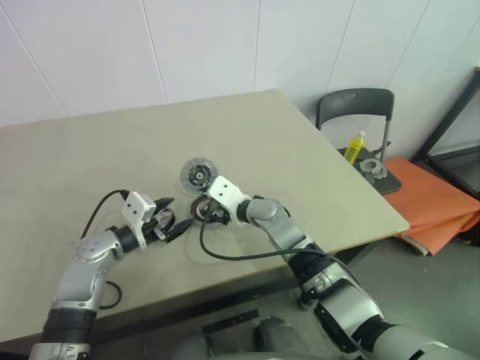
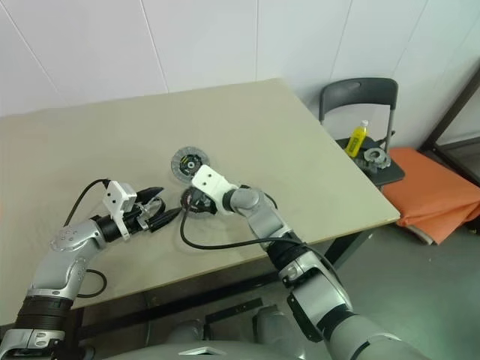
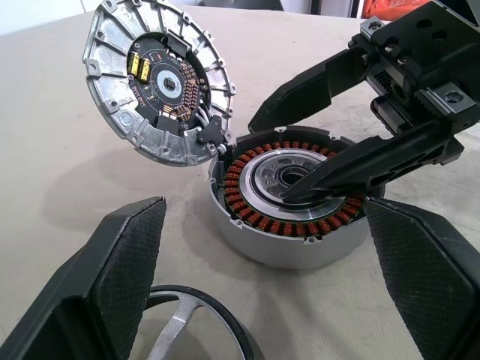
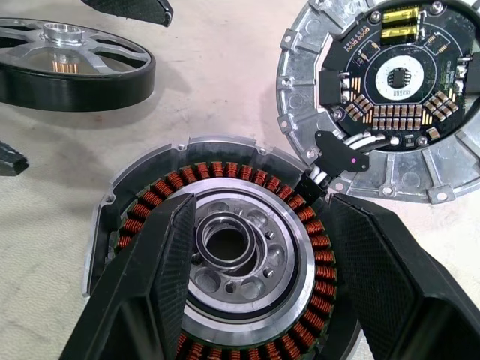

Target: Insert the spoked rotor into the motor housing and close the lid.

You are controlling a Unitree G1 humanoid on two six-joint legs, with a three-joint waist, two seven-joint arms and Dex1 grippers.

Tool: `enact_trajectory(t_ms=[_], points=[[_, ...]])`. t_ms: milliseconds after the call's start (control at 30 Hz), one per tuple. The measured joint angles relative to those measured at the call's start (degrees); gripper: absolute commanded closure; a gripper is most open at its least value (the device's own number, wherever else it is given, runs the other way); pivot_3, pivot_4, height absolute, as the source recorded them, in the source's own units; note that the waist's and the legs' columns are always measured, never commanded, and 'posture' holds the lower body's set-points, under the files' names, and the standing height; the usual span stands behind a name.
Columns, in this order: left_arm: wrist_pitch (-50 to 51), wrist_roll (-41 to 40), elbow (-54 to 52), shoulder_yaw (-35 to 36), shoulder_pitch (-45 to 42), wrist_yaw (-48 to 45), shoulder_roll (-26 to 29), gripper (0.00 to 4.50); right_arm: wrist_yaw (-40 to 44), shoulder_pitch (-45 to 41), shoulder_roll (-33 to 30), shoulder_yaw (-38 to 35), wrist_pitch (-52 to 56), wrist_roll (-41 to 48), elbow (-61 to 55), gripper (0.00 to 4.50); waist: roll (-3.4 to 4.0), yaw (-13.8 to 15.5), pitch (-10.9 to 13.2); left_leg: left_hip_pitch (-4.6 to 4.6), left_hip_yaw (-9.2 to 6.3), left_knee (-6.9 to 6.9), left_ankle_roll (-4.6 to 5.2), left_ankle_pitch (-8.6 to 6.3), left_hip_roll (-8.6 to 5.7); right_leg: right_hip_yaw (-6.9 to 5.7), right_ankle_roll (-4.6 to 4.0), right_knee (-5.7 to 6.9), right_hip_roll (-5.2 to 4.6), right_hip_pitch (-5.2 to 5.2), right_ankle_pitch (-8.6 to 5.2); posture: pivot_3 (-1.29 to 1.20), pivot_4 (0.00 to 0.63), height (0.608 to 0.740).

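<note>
The motor housing (image 4: 225, 255) sits on the table, its copper-red windings ringing a pale centre. Its lid (image 4: 390, 97) is swung open beside it, circuit side up, joined by a short cable. The spoked rotor (image 4: 71, 56) is tilted up on edge next to the housing. My right gripper (image 4: 259, 206) is open over the housing, one finger across the centre and the other at the rim near the cable; I cannot tell if they touch. My left gripper (image 1: 178, 225) is open, with the rotor (image 3: 195, 330) between its fingers.
A black cable (image 1: 232, 255) loops from my right wrist over my right arm. The table's right edge (image 1: 360, 180) runs diagonally. Beyond it stands a grey chair (image 1: 356, 101) holding a yellow bottle (image 1: 355, 145) and a metal part (image 1: 371, 166), next to an orange mat (image 1: 435, 199).
</note>
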Motion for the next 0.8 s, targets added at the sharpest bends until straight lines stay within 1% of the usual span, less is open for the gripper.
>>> enact_trajectory(t_ms=[800], points=[[-0.03,0.3,0.0,-0.07,0.06,-0.09,-0.53,0.0,-1.29,-1.33,-0.08,-0.15,-1.73,-0.8,2.65,1.5,-0.02,0.04,-0.02,0.03,-0.01,0.05,0.0,0.0,-0.01,0.0,-0.03,0.03,0.0,0.04,0.02,0.0,0.0,0.74]])
